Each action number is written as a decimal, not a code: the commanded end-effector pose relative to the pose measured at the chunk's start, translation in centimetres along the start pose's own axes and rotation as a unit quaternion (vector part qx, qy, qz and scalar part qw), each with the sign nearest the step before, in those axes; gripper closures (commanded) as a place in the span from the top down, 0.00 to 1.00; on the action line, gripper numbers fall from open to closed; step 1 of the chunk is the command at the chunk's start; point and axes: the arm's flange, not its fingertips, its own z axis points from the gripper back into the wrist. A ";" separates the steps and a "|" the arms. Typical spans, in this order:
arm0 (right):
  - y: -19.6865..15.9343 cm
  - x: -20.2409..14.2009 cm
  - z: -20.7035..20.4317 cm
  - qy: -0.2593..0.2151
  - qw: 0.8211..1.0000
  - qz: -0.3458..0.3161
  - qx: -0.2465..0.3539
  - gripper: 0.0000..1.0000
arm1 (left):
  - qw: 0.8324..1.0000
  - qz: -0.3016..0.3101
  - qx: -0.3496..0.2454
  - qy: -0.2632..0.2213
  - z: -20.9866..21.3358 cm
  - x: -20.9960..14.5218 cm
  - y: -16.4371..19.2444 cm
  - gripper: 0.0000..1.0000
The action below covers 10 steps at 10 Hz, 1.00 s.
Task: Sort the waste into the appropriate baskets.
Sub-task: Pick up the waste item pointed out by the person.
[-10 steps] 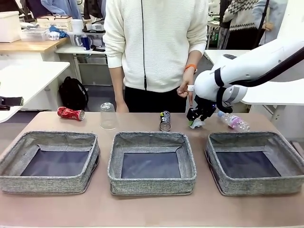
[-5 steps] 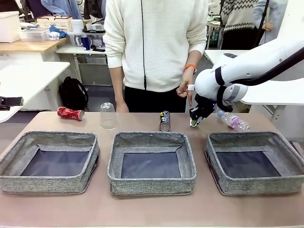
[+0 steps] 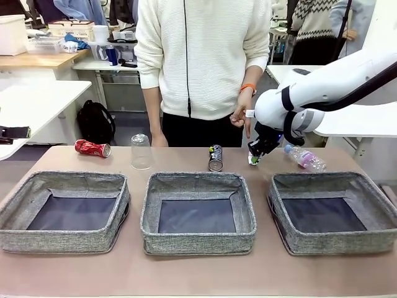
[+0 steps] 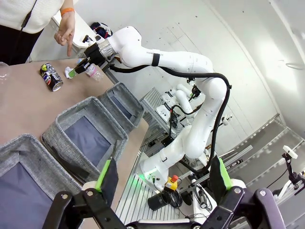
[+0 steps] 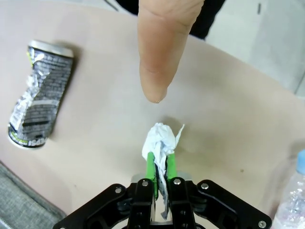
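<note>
My right gripper (image 5: 160, 160) is shut on the white crumpled paper ball (image 5: 161, 138), just above the table behind the gap between the middle basket (image 3: 197, 179) and the right basket (image 3: 329, 179). From the front the gripper (image 3: 253, 158) hangs under the person's pointing hand (image 3: 242, 115). The dark printed can (image 3: 215, 158) lies to its left and the clear bottle (image 3: 304, 158) to its right. Farther left are an upturned clear cup (image 3: 141, 152) and a red crushed can (image 3: 92, 148), behind the left basket (image 3: 74, 177). My left gripper (image 4: 162, 174) is open and holds nothing, off the table's side.
The person stands at the far edge in a white sweater, one fingertip (image 5: 157, 90) pointing down just beyond the paper ball. All three baskets have bare dark bottoms. Open tabletop runs along the near edge.
The right gripper has tightened on the paper ball. The person's hand, the left arm and the other litter stayed put.
</note>
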 end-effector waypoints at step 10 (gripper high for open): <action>12.2 -16.5 27.6 0.082 0.995 -0.054 -0.011 0.00 | 1.000 -0.012 -0.008 -0.008 -0.2 0.2 -0.1 1.00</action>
